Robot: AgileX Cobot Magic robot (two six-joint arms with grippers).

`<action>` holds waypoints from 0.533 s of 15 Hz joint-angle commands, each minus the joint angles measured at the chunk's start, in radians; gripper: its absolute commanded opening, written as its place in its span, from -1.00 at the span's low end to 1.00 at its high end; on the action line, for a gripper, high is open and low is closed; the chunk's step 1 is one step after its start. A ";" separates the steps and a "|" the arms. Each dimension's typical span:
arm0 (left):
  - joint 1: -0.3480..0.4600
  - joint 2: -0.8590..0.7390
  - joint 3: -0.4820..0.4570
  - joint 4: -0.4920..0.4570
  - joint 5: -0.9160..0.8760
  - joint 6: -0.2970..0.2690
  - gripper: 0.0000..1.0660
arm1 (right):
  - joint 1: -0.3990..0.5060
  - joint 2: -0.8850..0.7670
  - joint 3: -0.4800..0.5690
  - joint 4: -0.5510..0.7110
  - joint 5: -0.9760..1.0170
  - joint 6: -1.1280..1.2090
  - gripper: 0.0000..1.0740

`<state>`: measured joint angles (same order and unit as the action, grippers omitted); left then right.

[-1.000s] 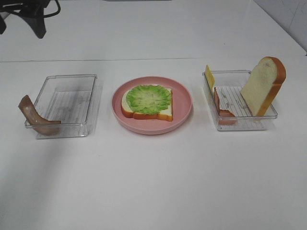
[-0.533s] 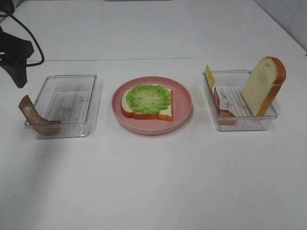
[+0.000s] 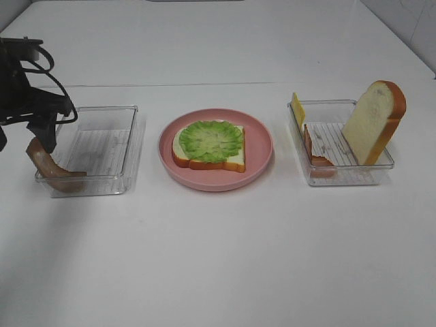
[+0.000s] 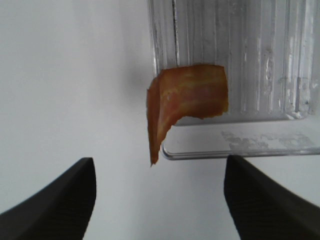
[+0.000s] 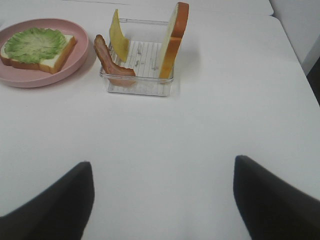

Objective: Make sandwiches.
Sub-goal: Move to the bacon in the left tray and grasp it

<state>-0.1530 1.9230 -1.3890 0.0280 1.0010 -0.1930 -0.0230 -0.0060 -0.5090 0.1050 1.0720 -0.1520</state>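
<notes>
Over the last second the left gripper (image 4: 157,165) has swung in from about 11 o'clock on the table. It now hangs at the outer wall of the clear plastic rectangular tray (image 3: 102,109), which sits at 9 o'clock from the round pink plate (image 3: 262,160). Its fingers stand wide apart with nothing between them. The curled brown bacon strip (image 3: 48,165) is draped over that tray's wall, 1 end inside and the other poking out past it. In the left wrist view the strip lies just ahead of the empty span, not yet touched.

Nothing else has shifted. The sandwich so far is 1 white bread slice with orange-brown crust (image 3: 204,162), lying flat on the plate with the green lettuce leaf (image 3: 211,139) on top. At 3 o'clock from the plate, a second clear tray (image 3: 347,178) holds 3 pieces:
- a yellow cheese slice (image 3: 298,109)
- a reddish-brown strip (image 3: 315,153) leaning on its wall
- a second bread slice (image 3: 371,122) propped upright

The right gripper (image 5: 162,160), seen only in its own wrist view, is also spread wide and empty, well back from that tray.

The left arm's arrival suggests bacon is the next layer, with the build still early. The strip is thin and bent over a wall, so the fingers likely need to close across its raised part. If they catch the rim, the light tray could slide or lift.
</notes>
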 commanded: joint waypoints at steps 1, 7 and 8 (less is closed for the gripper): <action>0.001 0.054 0.007 -0.017 -0.057 -0.024 0.18 | 0.000 -0.013 0.002 0.003 -0.007 -0.005 0.37; 0.001 0.067 0.007 -0.019 -0.119 -0.028 -0.24 | 0.000 -0.013 0.002 0.003 -0.007 -0.005 0.37; 0.001 0.067 0.007 -0.020 -0.118 -0.028 -0.28 | 0.000 -0.013 0.002 0.003 -0.007 -0.005 0.37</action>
<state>-0.1530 1.9880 -1.3880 0.0110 0.8880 -0.2130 -0.0230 -0.0060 -0.5090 0.1050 1.0720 -0.1520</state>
